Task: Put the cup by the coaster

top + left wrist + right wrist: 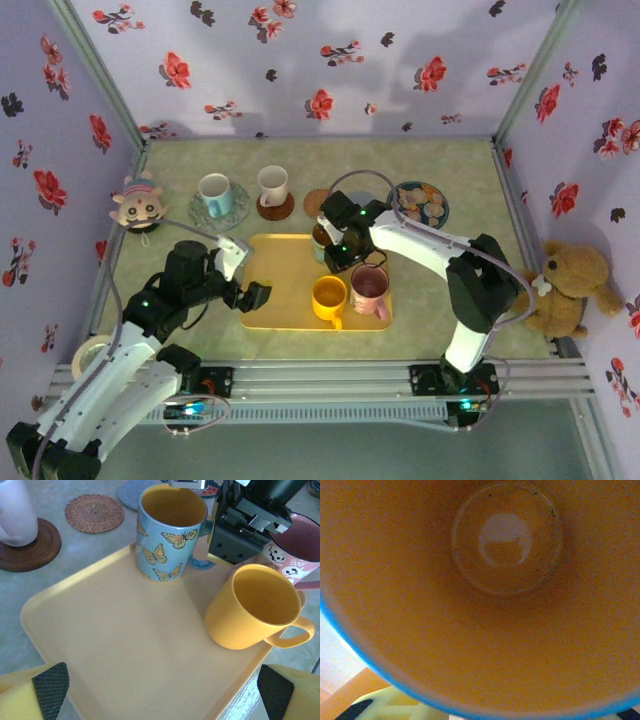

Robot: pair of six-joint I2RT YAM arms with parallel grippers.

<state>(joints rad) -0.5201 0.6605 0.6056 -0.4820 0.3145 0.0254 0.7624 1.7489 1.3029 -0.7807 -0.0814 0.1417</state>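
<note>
the butterfly cup (pixel 167 535) stood at the far edge of the tray (pixel 125 645), the bare woven coaster (pixel 94 513) just beyond. the right gripper (pixel 332 245) was at its rim, grip unclear. the left gripper (pixel 162 692) gaped wide. lifting and placing remained.

Tray (pixel 280 305) is sitting mid-table w/ three mugs standing on it: far mug (pixel 160 555) at the back edge, left mug (pixel 329 298) and right mug (pixel 369 288) side by side at the near right corner. Behind the tray, L to R: cup (pixel 215 192) standing on a mat (pixel 197 213), 2nd cup (pixel 272 183) on a coaster (pixel 286 212), lone coaster (pixel 314 203), plate (pixel 445 208). Plush (pixel 138 203) is lying far left; teddy (pixel 568 285) is sitting off the table's right edge.
</note>
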